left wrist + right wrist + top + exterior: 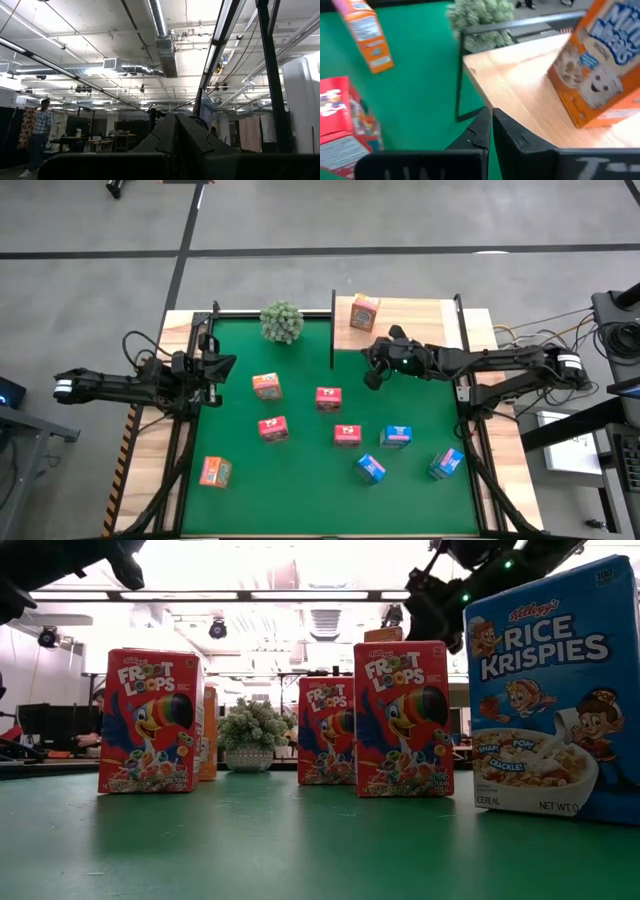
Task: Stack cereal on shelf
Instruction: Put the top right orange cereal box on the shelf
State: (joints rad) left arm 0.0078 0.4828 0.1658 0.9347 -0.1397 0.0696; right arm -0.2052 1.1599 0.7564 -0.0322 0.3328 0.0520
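Note:
One orange cereal box (364,312) stands on the light wooden shelf (420,325) at the mat's far right; it also shows in the right wrist view (600,70). Two more orange boxes (266,386) (215,471), three red ones (328,397) (273,428) (347,435) and three blue ones (396,436) (371,469) (446,463) stand on the green mat. My right gripper (372,372) (490,125) is shut and empty, above the mat just in front of the shelf's near edge. My left gripper (222,367) (176,125) is shut and empty at the mat's left edge, raised.
A round green plant (282,321) stands on the mat left of the shelf's black post (332,330). In the low view, red boxes (150,720) (403,720) and a blue box (555,690) stand close by. A person (40,135) stands far off in the room.

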